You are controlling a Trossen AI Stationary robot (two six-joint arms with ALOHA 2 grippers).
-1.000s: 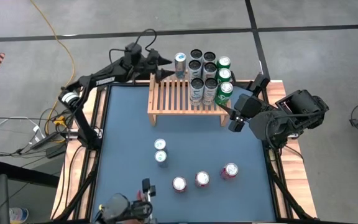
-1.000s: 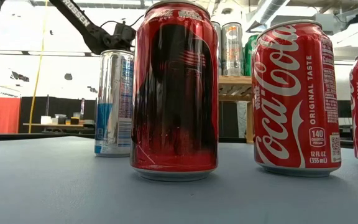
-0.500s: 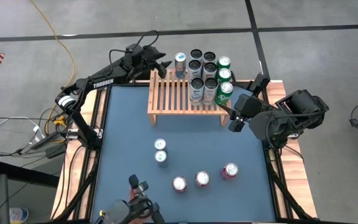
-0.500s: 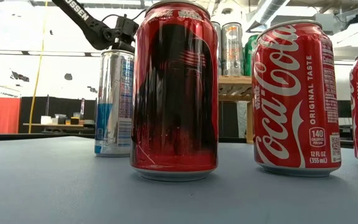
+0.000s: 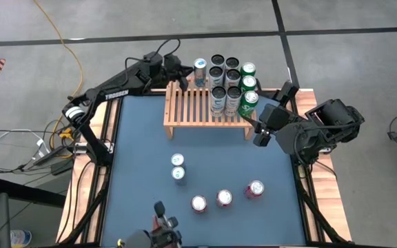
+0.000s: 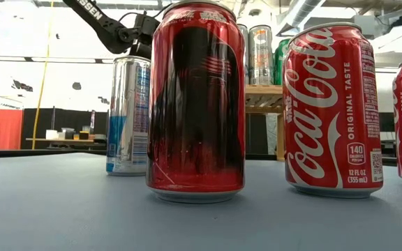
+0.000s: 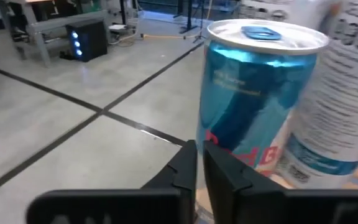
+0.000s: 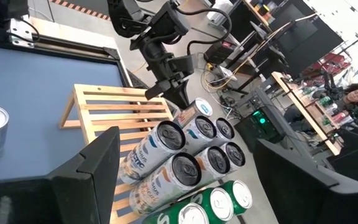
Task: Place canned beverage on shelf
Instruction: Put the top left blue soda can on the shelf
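Note:
The shelf (image 5: 193,109), a light-wood slatted rack, stands at the table's far side. Several cans stand on its far right part: silver ones (image 5: 218,96), green ones (image 5: 250,98) and a blue can (image 5: 199,67) (image 7: 253,106) at their left. My left gripper (image 5: 183,76) (image 7: 199,163) is level at the shelf's far left corner. It is shut and empty, with its tips just short of the blue can. My right gripper (image 5: 259,131) (image 8: 197,186) hangs open above the shelf's right end, holding nothing.
On the blue mat stand two silver-blue cans (image 5: 178,160) (image 5: 178,175) and three red cans (image 5: 198,204) (image 5: 224,198) (image 5: 255,189); the low view shows the red cans (image 6: 196,101) (image 6: 332,108) close up. The shelf's left slats are bare. A dark device (image 5: 163,229) sits at the near edge.
My left gripper has shut its fingers on nothing. It has stayed almost in place, turning a little. The blue can and the other cans have stayed put.

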